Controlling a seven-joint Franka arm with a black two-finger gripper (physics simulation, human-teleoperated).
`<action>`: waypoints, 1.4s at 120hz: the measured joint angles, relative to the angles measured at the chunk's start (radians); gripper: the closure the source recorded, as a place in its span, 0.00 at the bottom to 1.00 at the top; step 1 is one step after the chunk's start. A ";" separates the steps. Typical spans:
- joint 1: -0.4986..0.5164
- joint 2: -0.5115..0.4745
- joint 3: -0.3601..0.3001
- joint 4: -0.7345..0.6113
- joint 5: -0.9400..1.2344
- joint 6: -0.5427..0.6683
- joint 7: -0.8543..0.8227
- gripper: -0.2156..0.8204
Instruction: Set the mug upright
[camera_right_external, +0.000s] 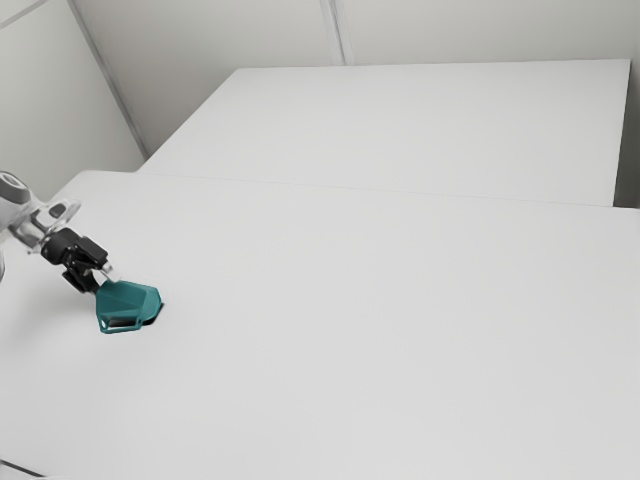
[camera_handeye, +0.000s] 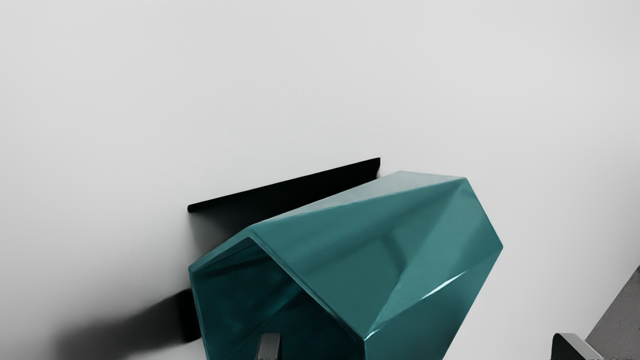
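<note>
In the exterior view, the mug (camera_right_external: 132, 297) is on its side at the table (camera_right_external: 350, 340), its handle (camera_right_external: 122, 327) toward the camera. The gripper (camera_right_external: 104, 281) is right by the mug, on the exterior view's left of it, angled down toward it.

In the wrist view, the mug's mouth faces the gripper. The fingers are spread wide, clenched on nothing: one finger (camera_handeye: 270, 346) is at the mouth, perhaps just inside it, and the other finger (camera_handeye: 570, 346) is outside the mug, clear of its wall. A dark shadow (camera_handeye: 295, 192) falls beside the mug.
</note>
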 joint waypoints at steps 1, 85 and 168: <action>0.000 0.000 0.000 0.000 -0.001 -0.001 0.001 0.26; 0.024 0.000 -0.008 -0.036 -0.083 -0.020 0.066 0.90; -0.020 -0.085 -0.012 -0.055 -0.089 -0.026 0.062 0.96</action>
